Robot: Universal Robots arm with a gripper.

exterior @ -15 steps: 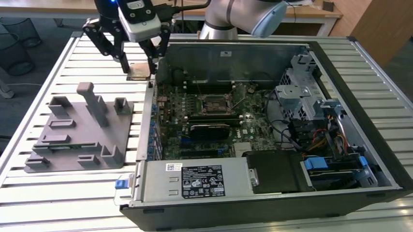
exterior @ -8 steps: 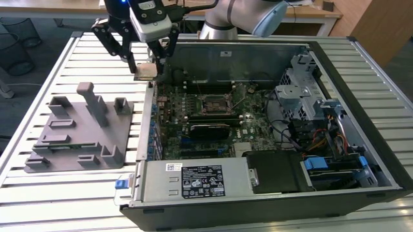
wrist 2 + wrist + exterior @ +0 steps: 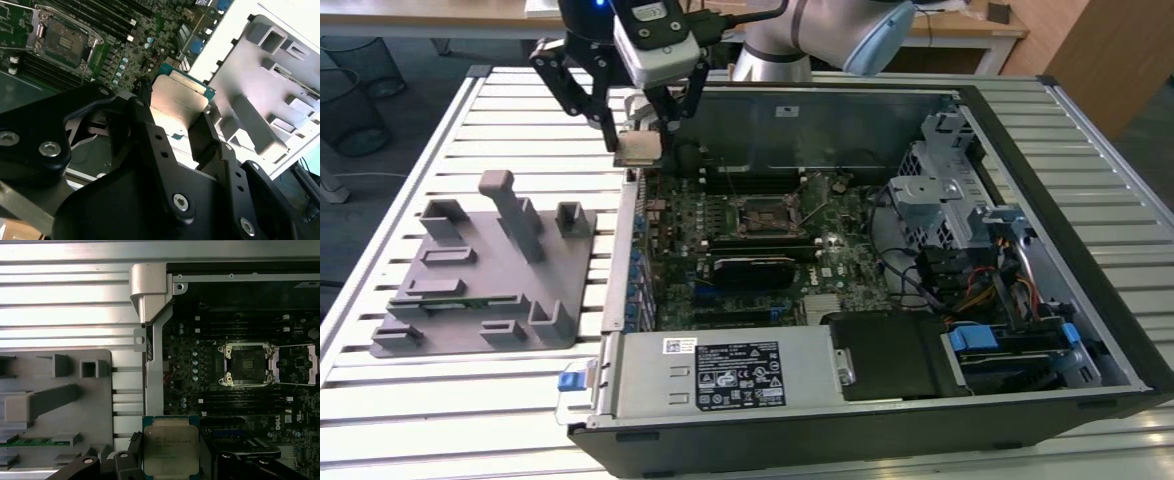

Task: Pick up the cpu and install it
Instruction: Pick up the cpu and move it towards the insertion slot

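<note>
The silvery square cpu (image 3: 638,150) hangs above the open black computer case's (image 3: 854,440) wall. A grey plastic tray (image 3: 507,285) lies beside the case, at the exterior view's left.

The black metal two-fingered gripper (image 3: 174,114) grips the small, flat, silvery-beige square cpu (image 3: 180,95) by two opposite edges. Beyond it lies the green motherboard (image 3: 150,42) with its open metal-framed socket (image 3: 67,37). The grey plastic tray (image 3: 272,100) with upright posts sits beside the board.

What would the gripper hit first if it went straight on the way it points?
Probably the top edge of the case wall, with the held cpu touching first; the socket lies off that line. Depth is unclear.
</note>
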